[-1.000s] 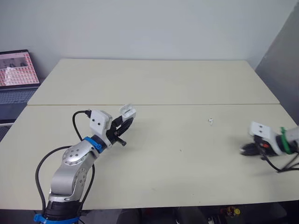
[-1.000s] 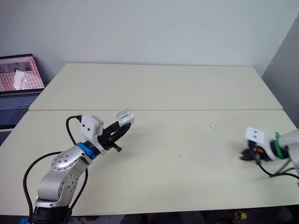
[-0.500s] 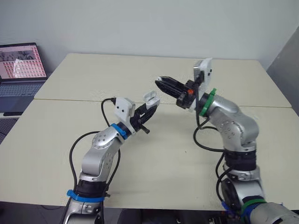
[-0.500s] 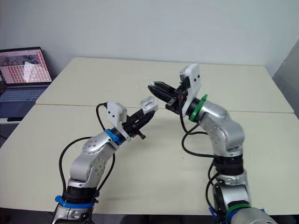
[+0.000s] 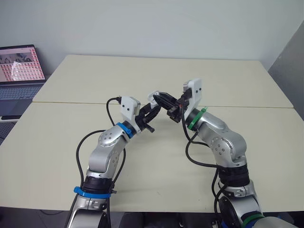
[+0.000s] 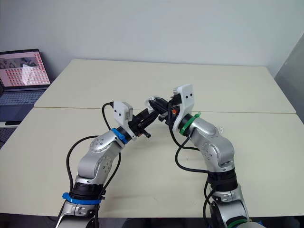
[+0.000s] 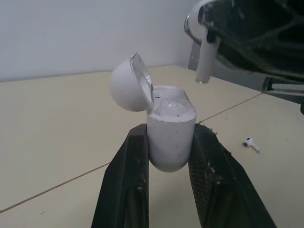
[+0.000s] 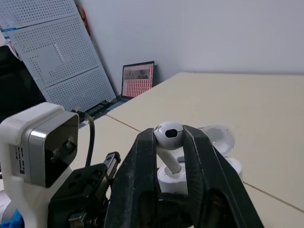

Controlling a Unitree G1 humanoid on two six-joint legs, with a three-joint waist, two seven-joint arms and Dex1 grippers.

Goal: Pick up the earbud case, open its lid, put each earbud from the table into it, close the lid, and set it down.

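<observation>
I am looking down on a pale desk [image 5: 71, 156] against a white wall, with a laptop [image 5: 19, 71] off to the robot's left. The left gripper [image 5: 150, 111] is clamping the earbud case [image 7: 170, 128] by its body, holding it above the desk with its lid [image 7: 128, 83] flipped open. The right gripper [image 5: 161, 99] is pinching one earbud [image 8: 168, 133] by its head, stem pointing down at the case. I judge we are inserting the first bud; next it needs lowering straight into its socket, then releasing. The second earbud [image 7: 251, 143] is lying on the desk. The stem is not seated yet, since the fingers are still holding the bud above the case.
</observation>
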